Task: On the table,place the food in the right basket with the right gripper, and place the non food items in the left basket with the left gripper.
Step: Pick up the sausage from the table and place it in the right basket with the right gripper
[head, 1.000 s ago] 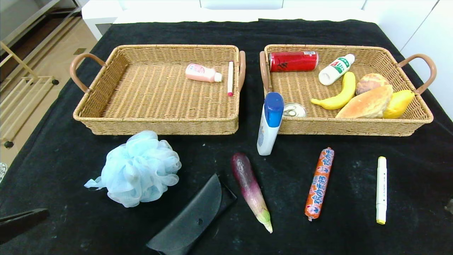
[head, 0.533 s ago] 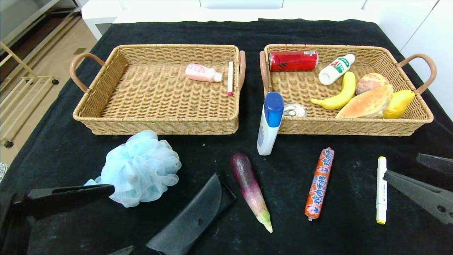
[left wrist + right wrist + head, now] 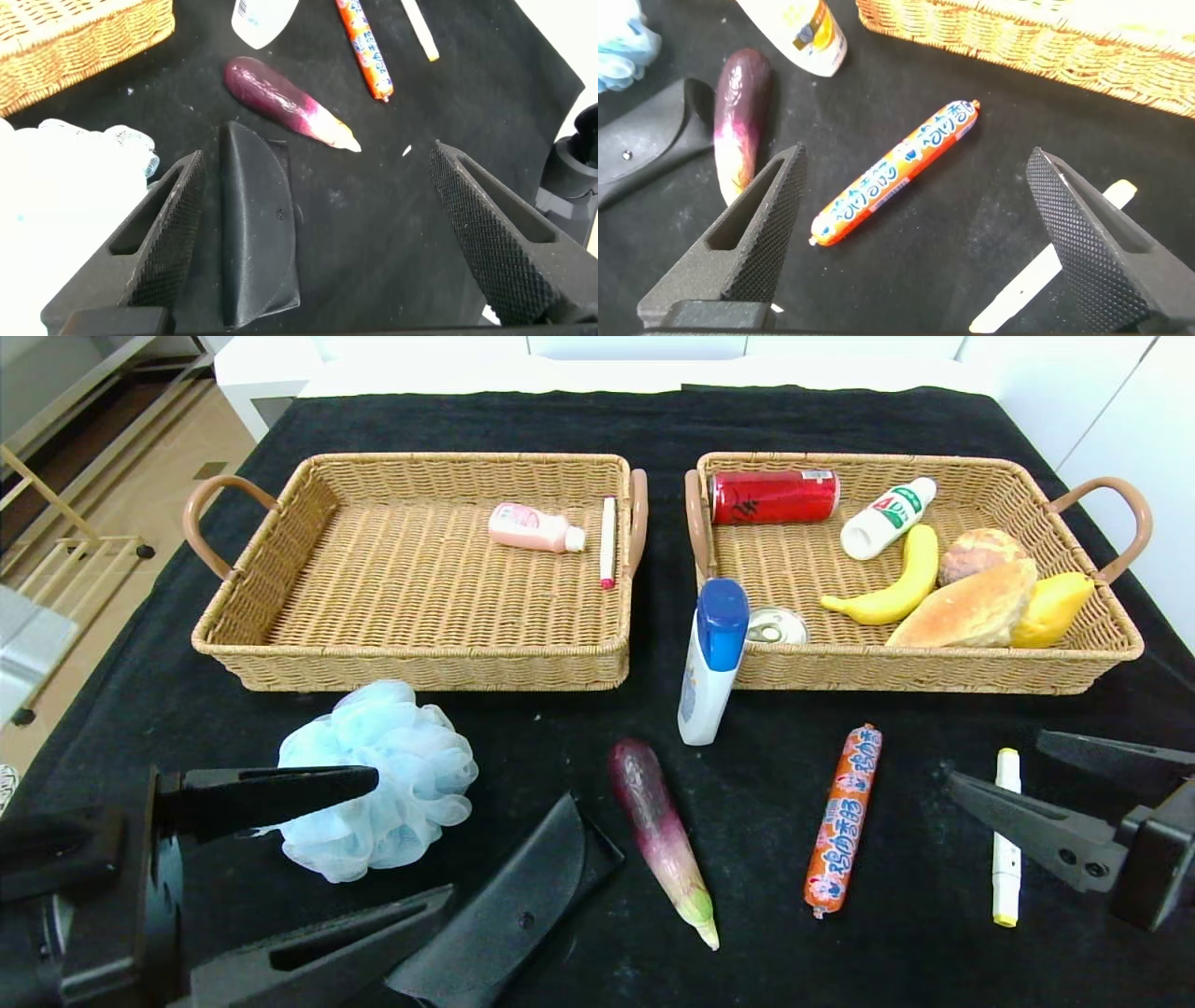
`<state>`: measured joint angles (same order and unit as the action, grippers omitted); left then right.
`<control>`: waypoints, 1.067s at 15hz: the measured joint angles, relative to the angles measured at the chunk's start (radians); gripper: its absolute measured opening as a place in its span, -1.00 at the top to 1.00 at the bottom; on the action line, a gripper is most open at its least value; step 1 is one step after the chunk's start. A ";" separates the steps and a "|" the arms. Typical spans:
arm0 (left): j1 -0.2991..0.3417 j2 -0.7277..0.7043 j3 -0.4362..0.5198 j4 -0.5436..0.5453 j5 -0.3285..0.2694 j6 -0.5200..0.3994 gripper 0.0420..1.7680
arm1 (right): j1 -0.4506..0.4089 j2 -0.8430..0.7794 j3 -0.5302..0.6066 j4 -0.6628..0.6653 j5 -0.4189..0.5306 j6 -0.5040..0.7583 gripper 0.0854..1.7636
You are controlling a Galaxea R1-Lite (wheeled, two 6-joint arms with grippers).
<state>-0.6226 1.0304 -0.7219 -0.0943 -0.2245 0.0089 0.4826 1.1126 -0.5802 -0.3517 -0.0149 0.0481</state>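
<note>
Red can [image 3: 773, 497], banana [image 3: 892, 582], perhaps bread [image 3: 966, 609]

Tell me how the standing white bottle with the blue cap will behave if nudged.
The white bottle stands upright, tall and narrow, so it probably tips easily. Its smooth plastic body may slip. Once fallen, it could roll toward the eggplant.

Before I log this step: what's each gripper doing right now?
Left gripper: open, holding nothing, over the glasses case.
Right gripper: open, holding nothing, near the marker.
</note>
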 joint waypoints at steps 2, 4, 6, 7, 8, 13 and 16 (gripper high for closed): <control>0.000 0.002 0.007 -0.023 0.003 -0.009 -0.94 | -0.002 0.007 0.001 -0.002 0.001 -0.010 -0.94; 0.001 -0.001 0.033 -0.082 0.000 -0.038 -0.94 | -0.006 0.010 0.005 -0.011 0.000 -0.025 -0.94; 0.001 -0.003 0.050 -0.086 0.001 -0.040 -0.94 | -0.012 0.009 0.007 -0.014 -0.003 -0.023 -0.94; 0.001 -0.004 0.053 -0.086 0.002 -0.040 -0.94 | -0.017 0.009 0.008 -0.014 -0.003 -0.023 -0.94; 0.001 -0.006 0.056 -0.084 0.004 -0.040 -0.94 | -0.020 0.009 0.008 -0.016 -0.003 -0.023 -0.94; 0.001 -0.023 0.058 -0.079 0.031 -0.035 -0.94 | -0.028 0.009 -0.011 0.020 -0.039 0.020 -0.94; 0.001 -0.028 0.055 -0.079 0.031 -0.034 -0.94 | -0.028 0.011 -0.062 0.125 -0.090 0.029 -0.94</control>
<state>-0.6211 1.0021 -0.6668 -0.1730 -0.1934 -0.0249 0.4549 1.1236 -0.6426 -0.2264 -0.1053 0.0768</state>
